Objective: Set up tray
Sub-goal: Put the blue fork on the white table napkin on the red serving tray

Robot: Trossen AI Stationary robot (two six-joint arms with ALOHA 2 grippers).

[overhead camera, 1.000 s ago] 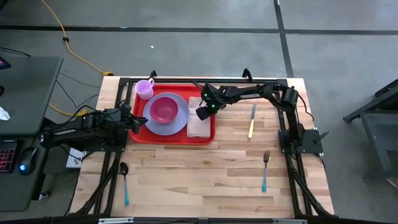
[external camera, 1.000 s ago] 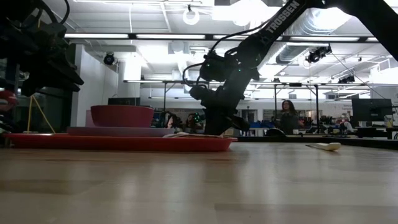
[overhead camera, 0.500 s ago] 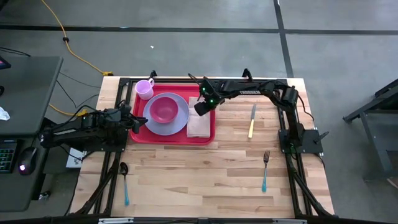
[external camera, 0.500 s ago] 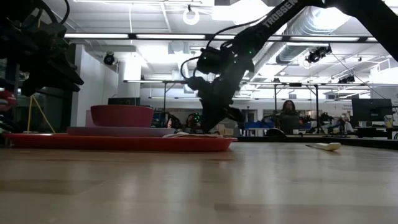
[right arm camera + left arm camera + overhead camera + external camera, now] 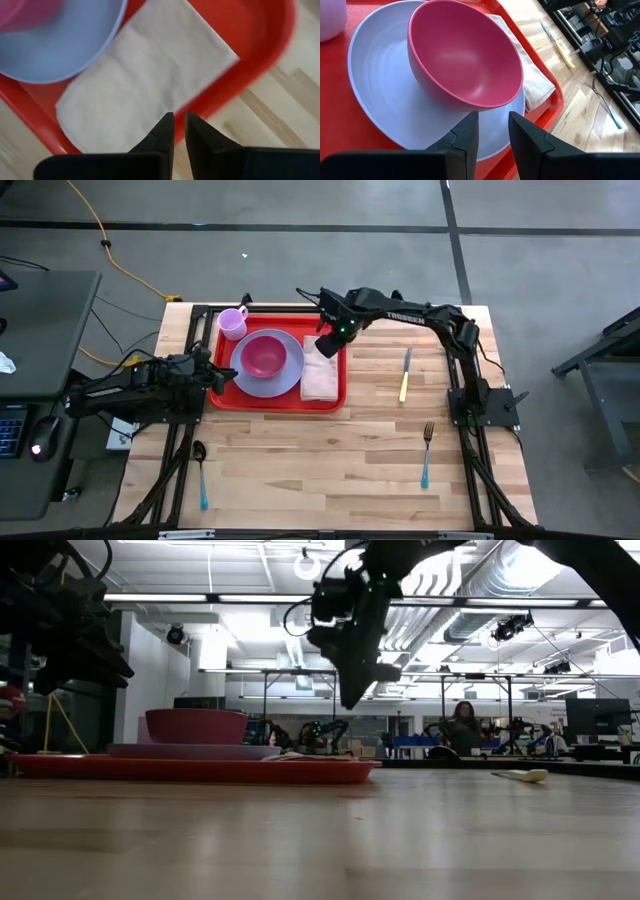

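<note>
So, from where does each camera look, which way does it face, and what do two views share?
High view: above the table, facing straight down; both arms, tray.
Low view: at table-top height, facing across into the room; right gripper raised.
Left wrist view: on the left arm, facing the bowl on the plate; left gripper shows.
Right wrist view: on the right arm, facing down at the napkin; own fingers show.
Both wrist views share the napkin, plate and tray.

My tray (image 5: 222,394) is a flat red plastic rectangle with rounded corners and a low raised rim. It lies level on the wooden table, toward the far side and left of the middle, its long edges running across the table from left to right.
</note>
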